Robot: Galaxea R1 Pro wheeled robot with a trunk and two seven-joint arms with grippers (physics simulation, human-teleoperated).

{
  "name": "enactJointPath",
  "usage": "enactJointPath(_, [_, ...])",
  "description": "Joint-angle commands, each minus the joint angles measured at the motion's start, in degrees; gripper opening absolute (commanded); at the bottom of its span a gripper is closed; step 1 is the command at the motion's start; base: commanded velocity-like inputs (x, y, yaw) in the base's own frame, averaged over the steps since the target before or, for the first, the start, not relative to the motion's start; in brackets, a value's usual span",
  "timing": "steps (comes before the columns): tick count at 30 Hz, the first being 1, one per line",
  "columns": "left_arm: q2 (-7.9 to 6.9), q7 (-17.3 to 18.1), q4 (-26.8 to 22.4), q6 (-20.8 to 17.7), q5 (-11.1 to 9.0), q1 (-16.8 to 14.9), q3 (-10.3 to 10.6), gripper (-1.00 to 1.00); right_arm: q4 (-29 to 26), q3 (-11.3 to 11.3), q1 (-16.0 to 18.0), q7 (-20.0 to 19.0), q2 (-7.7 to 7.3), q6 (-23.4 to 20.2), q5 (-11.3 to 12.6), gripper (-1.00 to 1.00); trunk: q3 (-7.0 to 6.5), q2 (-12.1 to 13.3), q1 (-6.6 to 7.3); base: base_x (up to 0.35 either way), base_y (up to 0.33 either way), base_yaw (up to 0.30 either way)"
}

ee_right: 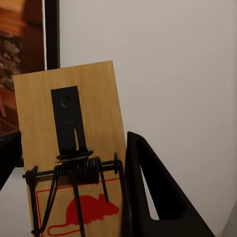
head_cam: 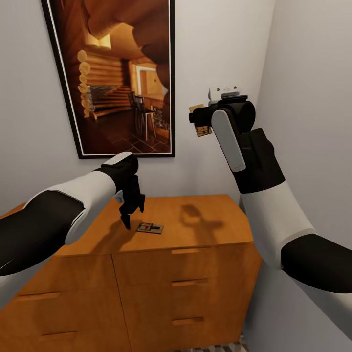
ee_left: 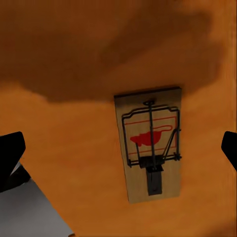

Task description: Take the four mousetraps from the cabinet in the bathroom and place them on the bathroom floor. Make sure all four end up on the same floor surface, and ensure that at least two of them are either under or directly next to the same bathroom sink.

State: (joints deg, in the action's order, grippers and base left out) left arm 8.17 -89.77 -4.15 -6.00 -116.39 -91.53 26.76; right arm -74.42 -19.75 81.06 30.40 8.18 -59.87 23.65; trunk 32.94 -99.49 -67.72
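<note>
Overhead, right end effector (head_cam: 199, 119) pinches mousetrap (head_cam: 203, 128); left end effector (head_cam: 131, 215) spread above cabinet-top mousetrap (head_cam: 149, 228).

One mousetrap (head_cam: 150, 228) lies flat on the cabinet (head_cam: 205, 215) top — just right of the left gripper (head_cam: 131, 213); the picture (head_cam: 117, 73) hangs on the wall behind.

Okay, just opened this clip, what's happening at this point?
The robot faces the orange-brown cabinet below a framed log-cabin picture. Its right gripper is raised beside the wall, holding one mousetrap between its fingers. The left gripper hangs open just above the cabinet top, beside a second mousetrap lying flat there. No trap is seen on the bathroom floor, which only peeks in at the cabinet's foot.
</note>
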Motion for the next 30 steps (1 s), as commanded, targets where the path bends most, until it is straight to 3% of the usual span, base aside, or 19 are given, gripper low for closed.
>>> enactJointPath(1, [0.0, -0.23, -0.02, -0.62, -0.43, -0.05, 0.49, 1.0, -0.02, -0.05, 0.06, 0.72, -0.01, -0.13, 0.69, -1.0, 0.07, -0.03, -0.01, 0.168, 0.0, 0.0])
enactJointPath(30, [0.05, -0.23, -2.52, -0.59, -0.5, -0.05, 0.4, 1.0, -0.02, -0.03, 0.06, 0.72, -0.07, -0.13, 0.69, -1.0, 0.07, -0.03, -0.01, 0.057, 0.0, 0.0])
